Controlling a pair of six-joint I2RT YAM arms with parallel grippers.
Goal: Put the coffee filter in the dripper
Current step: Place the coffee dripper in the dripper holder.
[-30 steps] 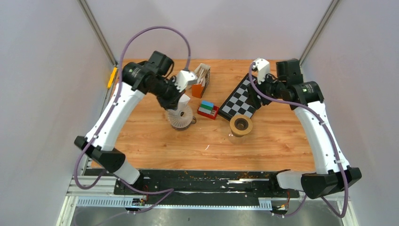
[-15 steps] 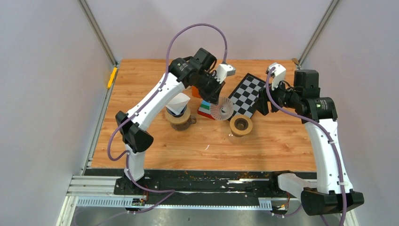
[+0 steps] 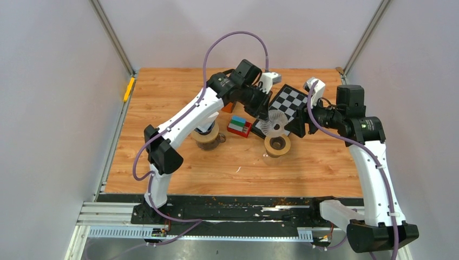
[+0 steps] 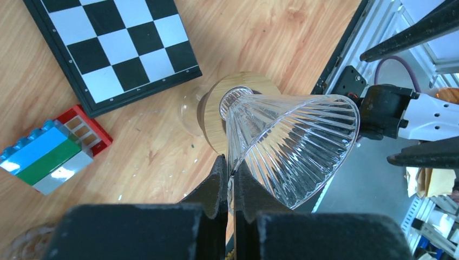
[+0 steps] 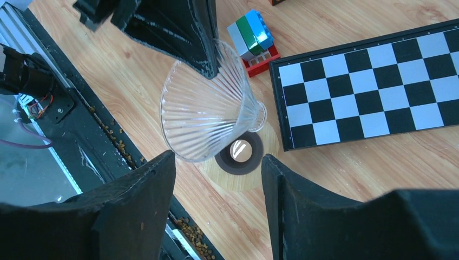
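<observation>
While the left pincer (image 4: 231, 171) is clamped shut on the rim of the glass dripper (image 4: 292, 143), the cone hangs tilted just above the wooden base (image 3: 268, 146), not seated. Right pincer (image 5: 216, 165) is spread wide and empty, just right of the base. Coffee filter: can't make it out. The second stand (image 3: 209, 137), left of the base, sits mostly in plain view, just in front of the left arm. My read: early. Dripper needs seating, filter not yet placed.

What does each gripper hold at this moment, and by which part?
The left gripper pinches the glass dripper by its ribbed side wall. The open right gripper holds nothing.
</observation>
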